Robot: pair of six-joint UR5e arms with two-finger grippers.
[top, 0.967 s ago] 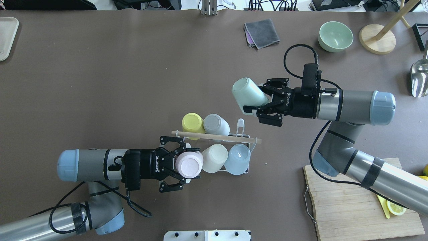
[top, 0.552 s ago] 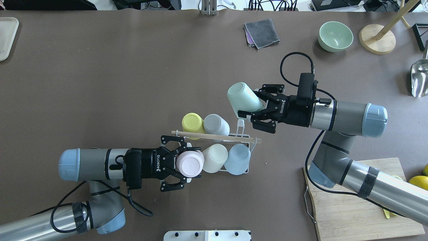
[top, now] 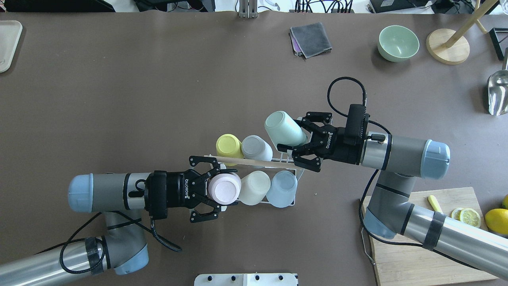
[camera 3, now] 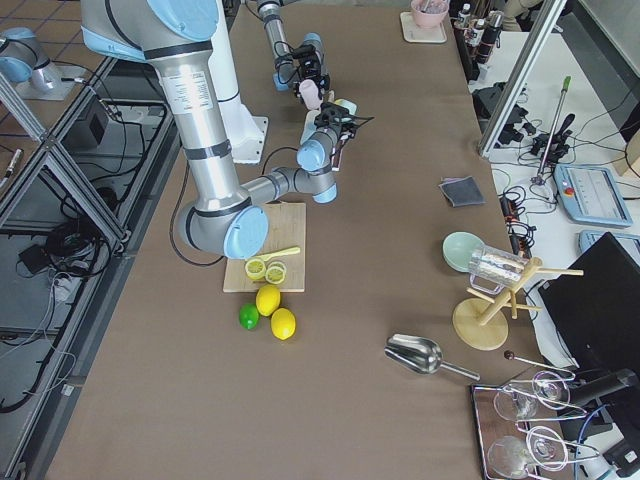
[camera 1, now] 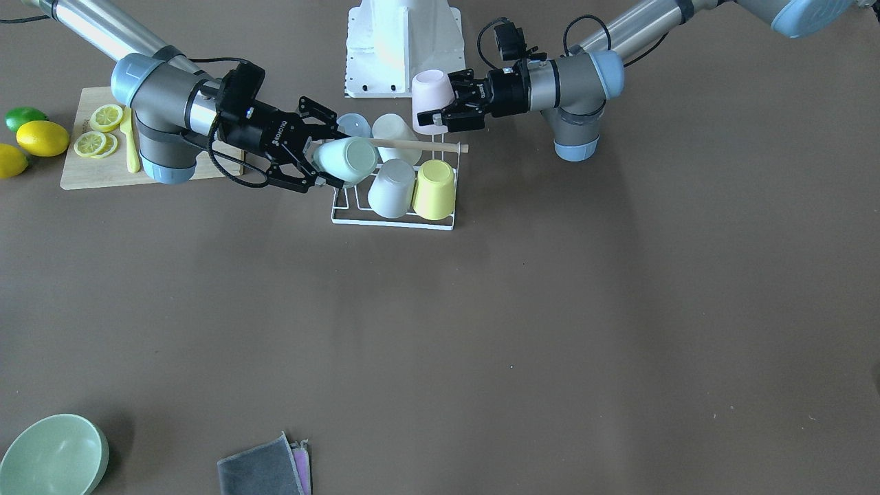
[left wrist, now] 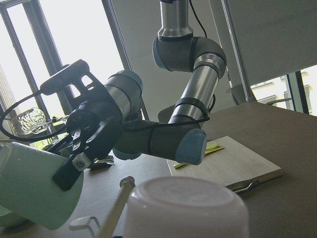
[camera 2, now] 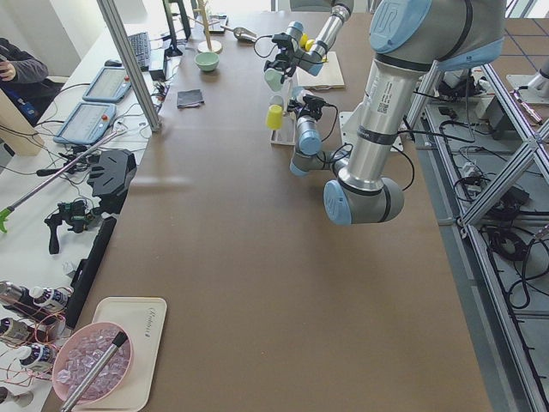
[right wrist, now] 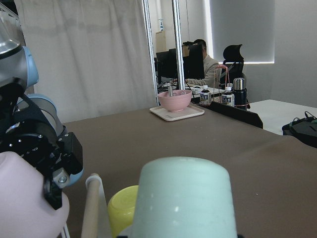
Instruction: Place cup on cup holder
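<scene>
The cup holder (top: 294, 171) is a white wire rack with a wooden rod (top: 254, 161) across the top, at the table's middle. Yellow (top: 229, 146), grey (top: 256, 147), cream (top: 254, 187) and light blue (top: 281, 188) cups sit upside down on it. My left gripper (top: 217, 190) is shut on a pink cup (top: 224, 188), upside down over the rack's near left corner. My right gripper (top: 295, 137) is shut on a mint green cup (top: 282, 129), tilted, just above the rack's far right corner. In the front view the mint cup (camera 1: 347, 159) overlaps the rack's edge (camera 1: 392, 221).
A folded grey cloth (top: 310, 39), a green bowl (top: 398, 43) and a wooden stand (top: 447, 45) lie at the far right. A metal scoop (top: 498, 93) is at the right edge. A cutting board (top: 420, 254) with lemon slices lies near right. A tray (top: 8, 43) is far left.
My right gripper has carried the mint cup left and nearer, down to the rack's far right corner. My left gripper with the pink cup has shifted only slightly.
</scene>
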